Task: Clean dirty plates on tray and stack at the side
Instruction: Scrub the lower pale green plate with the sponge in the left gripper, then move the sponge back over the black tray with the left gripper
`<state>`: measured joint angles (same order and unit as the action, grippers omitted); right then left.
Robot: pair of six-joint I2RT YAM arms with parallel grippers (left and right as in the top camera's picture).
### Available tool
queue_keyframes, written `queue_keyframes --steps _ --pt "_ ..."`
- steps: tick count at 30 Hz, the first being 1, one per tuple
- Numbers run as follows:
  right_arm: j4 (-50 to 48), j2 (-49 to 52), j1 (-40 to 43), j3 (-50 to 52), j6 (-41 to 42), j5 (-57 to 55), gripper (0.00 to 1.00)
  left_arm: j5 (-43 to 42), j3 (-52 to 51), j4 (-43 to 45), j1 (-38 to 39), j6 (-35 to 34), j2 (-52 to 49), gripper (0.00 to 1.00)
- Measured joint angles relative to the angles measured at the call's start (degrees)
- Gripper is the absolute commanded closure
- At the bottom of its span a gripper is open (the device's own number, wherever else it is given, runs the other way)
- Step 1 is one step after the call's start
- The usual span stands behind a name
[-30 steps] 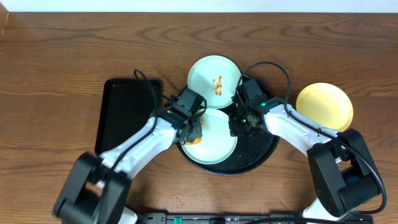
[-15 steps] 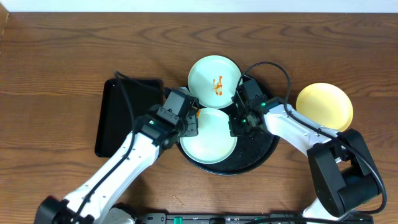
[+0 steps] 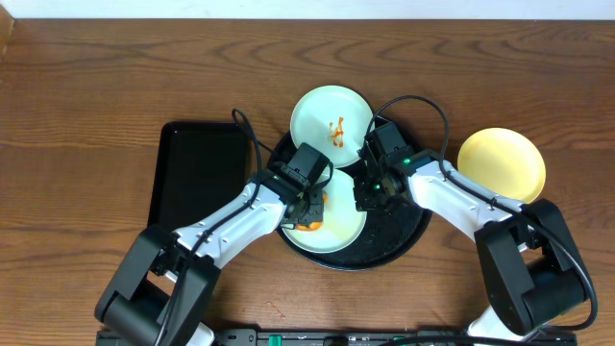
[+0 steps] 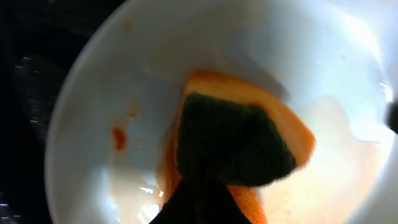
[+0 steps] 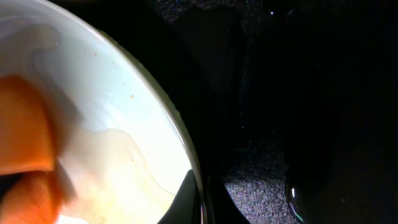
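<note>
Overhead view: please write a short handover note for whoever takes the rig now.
Left gripper shut on sponge, pressing it on front mint plate in round tray.
Right gripper shut on that plate's right rim.
Back mint plate sauce-streaked, at tray's far edge.
Yellow plate looks clean, on table to the right.
Left to do: finish wiping, clean back plate, stack all three.

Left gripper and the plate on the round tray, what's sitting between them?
An orange sponge with a dark scrub face. The left gripper holds it down on the mint plate. The left wrist view shows this best.
</note>
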<state>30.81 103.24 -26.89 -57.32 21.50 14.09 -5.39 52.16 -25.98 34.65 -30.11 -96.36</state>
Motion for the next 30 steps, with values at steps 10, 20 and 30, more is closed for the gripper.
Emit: queue_keyframes --steps 10,20,30 --pt "0.13 0.17 -0.20 -0.07 0.26 1.84 0.99 12.76 1.60 -2.75 -4.31 0.85 0.17 0.93" --pt "0.98 0.20 -0.33 -0.20 0.44 0.85 0.99 12.11 1.99 -5.68 -6.54 1.84 13.66 0.92" --pt "2.45 -1.70 -0.33 -0.11 0.42 -4.46 0.99 11.76 2.03 -11.96 -12.52 1.88 21.84 0.93"
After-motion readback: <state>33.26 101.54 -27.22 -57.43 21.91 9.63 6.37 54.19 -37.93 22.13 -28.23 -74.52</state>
